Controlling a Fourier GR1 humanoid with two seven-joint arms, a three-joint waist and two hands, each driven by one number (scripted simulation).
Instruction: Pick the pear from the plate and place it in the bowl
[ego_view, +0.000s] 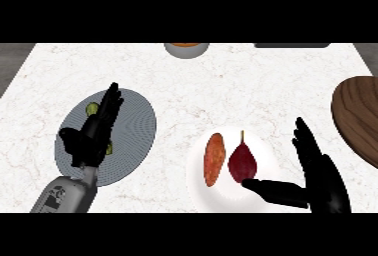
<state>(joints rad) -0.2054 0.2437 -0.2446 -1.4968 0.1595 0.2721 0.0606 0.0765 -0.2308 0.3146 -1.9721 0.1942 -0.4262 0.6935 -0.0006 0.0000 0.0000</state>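
Observation:
A grey placemat (136, 125) lies at the left of the counter. On it is something green, mostly hidden under my left hand (92, 135); a second green bit shows at the hand's right edge. That hand lies over the green thing with fingers straight and thumb spread out to the left, open. A white plate (198, 187) sits right of centre, holding an orange oblong piece (214, 159) and a dark red pear with a stem (242, 162). My right hand (319, 172) stands open beside the bowl's right side, its thumb reaching over the rim.
A brown wooden board (358, 117) lies at the right edge. A small grey bowl (186, 49) with something orange in it stands at the far edge, with a dark object (291, 45) to its right.

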